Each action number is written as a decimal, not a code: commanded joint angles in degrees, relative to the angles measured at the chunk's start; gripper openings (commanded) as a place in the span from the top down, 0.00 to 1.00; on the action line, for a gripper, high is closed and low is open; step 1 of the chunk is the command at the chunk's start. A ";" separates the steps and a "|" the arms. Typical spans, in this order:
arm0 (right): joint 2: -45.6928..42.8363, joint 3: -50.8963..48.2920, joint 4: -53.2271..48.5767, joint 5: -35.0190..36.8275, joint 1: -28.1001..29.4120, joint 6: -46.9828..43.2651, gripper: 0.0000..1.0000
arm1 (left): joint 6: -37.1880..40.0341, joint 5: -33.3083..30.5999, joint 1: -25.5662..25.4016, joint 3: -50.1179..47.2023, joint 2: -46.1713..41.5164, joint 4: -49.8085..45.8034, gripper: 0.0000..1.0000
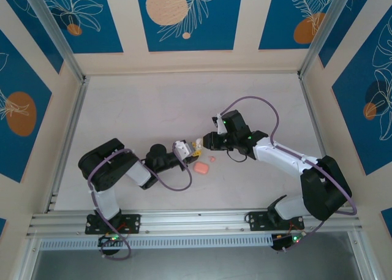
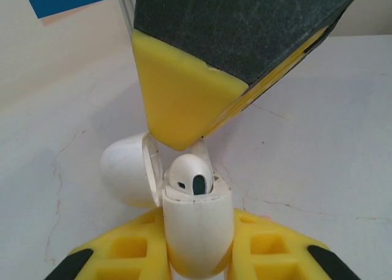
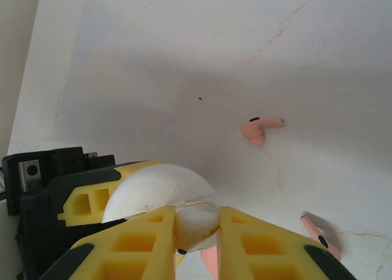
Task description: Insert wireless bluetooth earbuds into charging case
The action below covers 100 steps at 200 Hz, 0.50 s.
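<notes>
**Desk** [image 1: 153, 108]: pale, faintly cracked surface with walls on three sides. The arms are mounted along its near edge.

**Left tool** [image 1: 191, 149] [image 2: 199, 258]: closed on the white charging case, one yellow finger on each side of the body. It sits about midway between the left and right edges, in the nearer half of the desk.

**White charging case** [image 2: 199, 231]: rounded and glossy, held upright between the left tool's fingers. Its lid [image 2: 125, 170] is swung open to the left.

**White earbud** [image 2: 187, 174]: sits in the mouth of the white charging case, head up, with a dark oval patch facing the left wrist camera.

**Right tool** [image 1: 202, 143] [image 3: 197, 222]: meets the left tool tip to tip from the right. Its fingers are closed on the white earbud, and its yellow tip reaches down to the top of the bud.

**Pink charging case** [image 1: 201, 167]: small salmon rounded box, lying flat on the desk just on the near-edge side of the two tools. Nothing is gripping it.

**Pink earbuds**: one [image 1: 212, 159] [image 3: 260, 130] lies loose on the desk just beside the pink charging case, on its right. A second [image 3: 320, 230] lies on the desk apart from the first, seen by the right wrist camera.
</notes>
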 commanded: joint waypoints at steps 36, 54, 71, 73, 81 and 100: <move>-1.59 -0.20 -1.23 0.66 0.83 -0.89 0.77 | 0.10 -0.34 -0.67 1.62 -2.41 2.58 0.80; -1.76 -0.20 -1.14 0.49 0.83 -0.80 0.75 | 0.21 -0.34 -0.68 1.63 -2.53 2.58 0.80; -2.11 -0.17 -1.01 0.33 0.83 -0.66 0.73 | 0.20 -0.39 -0.68 1.63 -2.53 2.58 0.80; -2.18 -0.19 -0.97 0.32 0.83 -0.63 0.72 | 0.17 -0.35 -0.65 1.63 -2.53 2.58 0.80; -2.50 -0.18 -0.83 0.32 0.83 -0.53 0.71 | 0.19 -0.34 -0.65 1.63 -2.45 2.58 0.80; -3.26 -0.37 -0.19 -0.12 0.60 -0.13 0.68 | 0.22 -0.25 -0.72 1.63 -2.36 2.58 0.80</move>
